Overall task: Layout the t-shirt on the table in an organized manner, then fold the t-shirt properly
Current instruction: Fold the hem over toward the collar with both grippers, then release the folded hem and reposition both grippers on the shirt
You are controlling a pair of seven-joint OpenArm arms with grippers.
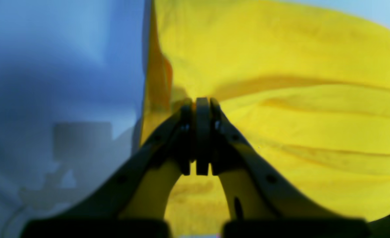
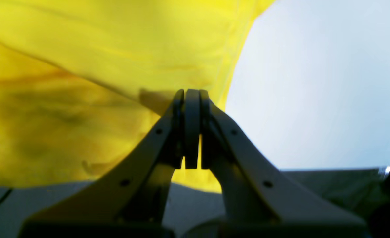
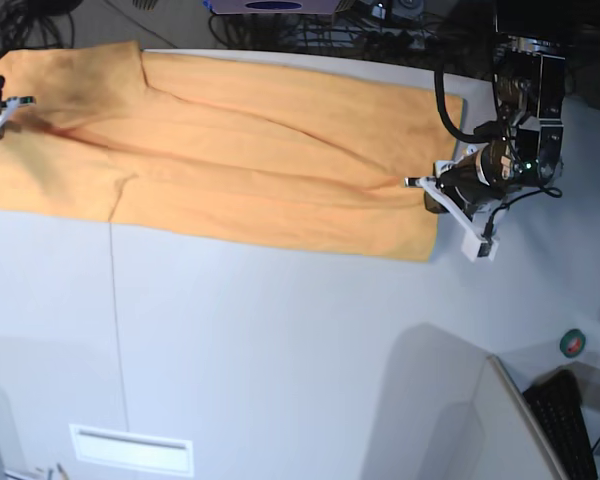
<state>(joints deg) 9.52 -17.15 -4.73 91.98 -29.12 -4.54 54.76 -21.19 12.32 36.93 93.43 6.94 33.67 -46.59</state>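
The light orange short-sleeved cotton t-shirt [image 3: 230, 160] is seen as soft, matt woven cloth, without sheen, drawn into long shallow creases and ridges across its body; in the wrist views the same cloth [image 1: 297, 99] is rendered a saturated yellow, and its surface looks fine and slightly fuzzy. The large white-grey tabletop [image 3: 280, 350] is shown as a smooth, hard, satin-finished surface, on which soft shadows are carried, and a thin dark seam line [image 3: 115, 320] is cut through it. The dark grey moulded left gripper [image 1: 202, 102] and the matching right gripper [image 2: 191, 94] appear to be made of matt plastic, with small round fastener holes.
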